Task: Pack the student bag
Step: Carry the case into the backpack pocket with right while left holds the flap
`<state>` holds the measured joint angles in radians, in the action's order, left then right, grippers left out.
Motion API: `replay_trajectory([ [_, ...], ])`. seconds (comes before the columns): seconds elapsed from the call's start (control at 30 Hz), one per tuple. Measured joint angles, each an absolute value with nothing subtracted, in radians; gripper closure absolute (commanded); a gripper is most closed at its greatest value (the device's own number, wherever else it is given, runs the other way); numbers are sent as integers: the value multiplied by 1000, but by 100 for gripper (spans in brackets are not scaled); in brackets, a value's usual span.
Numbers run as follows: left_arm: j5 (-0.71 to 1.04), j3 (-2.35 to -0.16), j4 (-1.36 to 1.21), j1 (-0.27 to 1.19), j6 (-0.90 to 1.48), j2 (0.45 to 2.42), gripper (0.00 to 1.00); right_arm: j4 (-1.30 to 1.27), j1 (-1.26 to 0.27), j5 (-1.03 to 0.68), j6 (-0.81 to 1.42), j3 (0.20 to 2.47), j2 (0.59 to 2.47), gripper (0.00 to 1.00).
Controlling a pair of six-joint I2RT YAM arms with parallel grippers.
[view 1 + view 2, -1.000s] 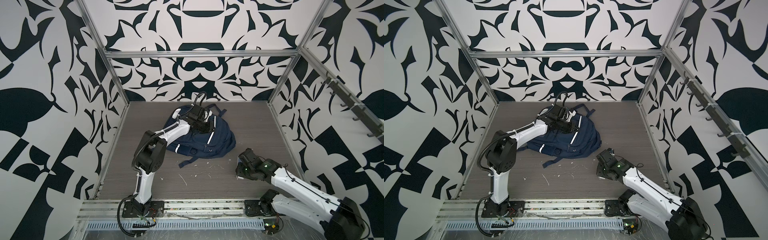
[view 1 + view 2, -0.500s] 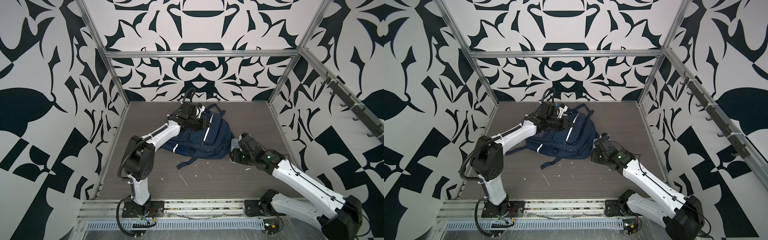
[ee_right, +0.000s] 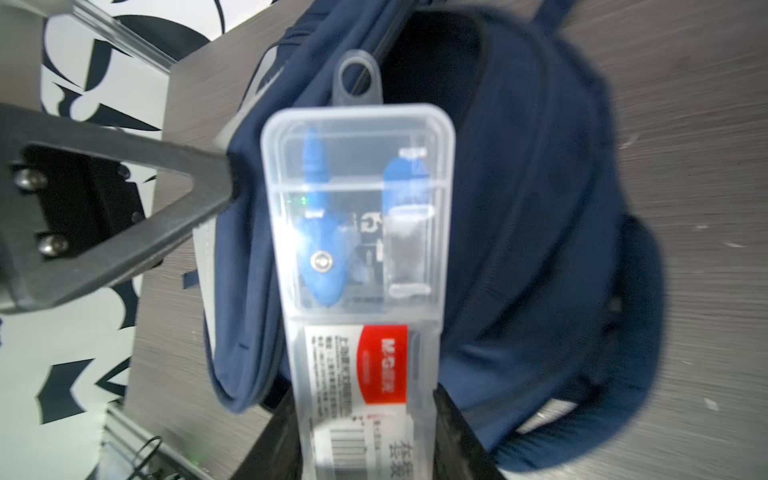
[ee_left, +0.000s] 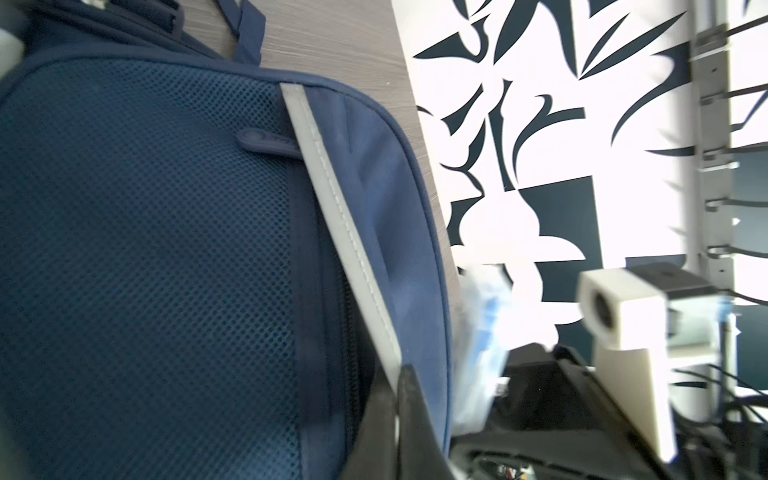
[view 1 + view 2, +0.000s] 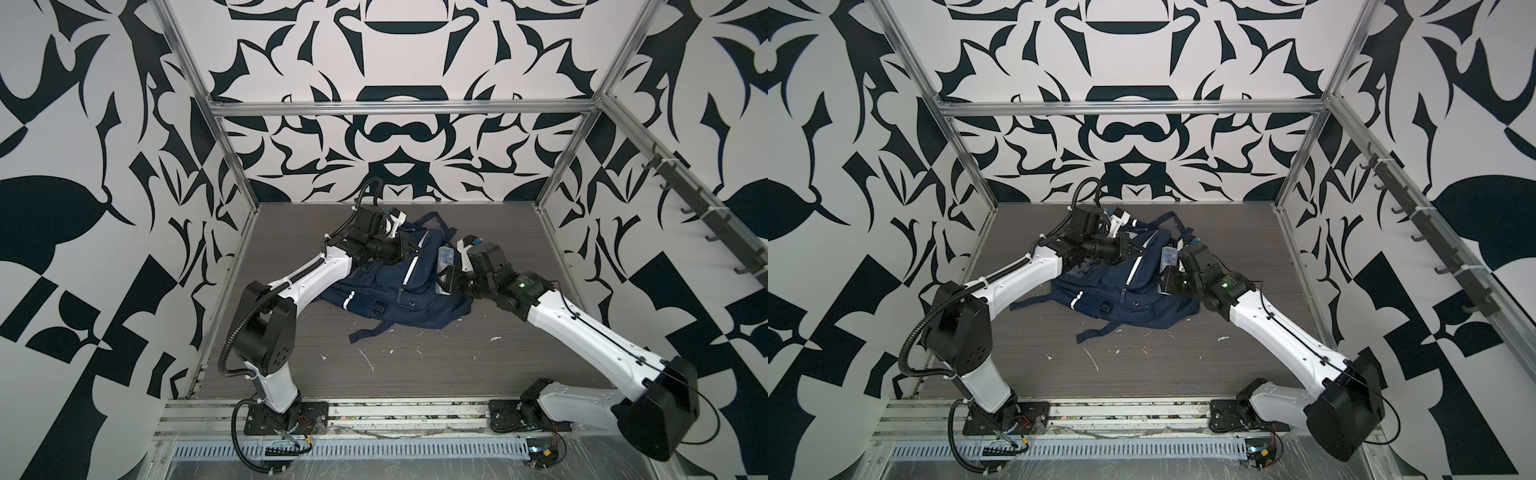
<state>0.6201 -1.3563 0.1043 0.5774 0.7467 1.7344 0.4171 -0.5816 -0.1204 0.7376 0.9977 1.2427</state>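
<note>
Holding a clear case at the open mouth of the student bag on the tabletop.
White scraps lie nearest, then a loose strap of the navy bag, which lies at mid-tabletop. The right tool is clamped on the case's labelled end, a blue compass inside, the free end pointing at the dark opening. Farther back, the left tool is pinched together on the bag's upper edge beside a white stripe, holding it raised.
</note>
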Motion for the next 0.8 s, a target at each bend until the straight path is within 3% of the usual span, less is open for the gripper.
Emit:
replay_trajectory([
  [0.8, 636, -1335, -39, 574, 912, 1728, 100, 91, -524, -295, 899, 1044, 1524, 100],
])
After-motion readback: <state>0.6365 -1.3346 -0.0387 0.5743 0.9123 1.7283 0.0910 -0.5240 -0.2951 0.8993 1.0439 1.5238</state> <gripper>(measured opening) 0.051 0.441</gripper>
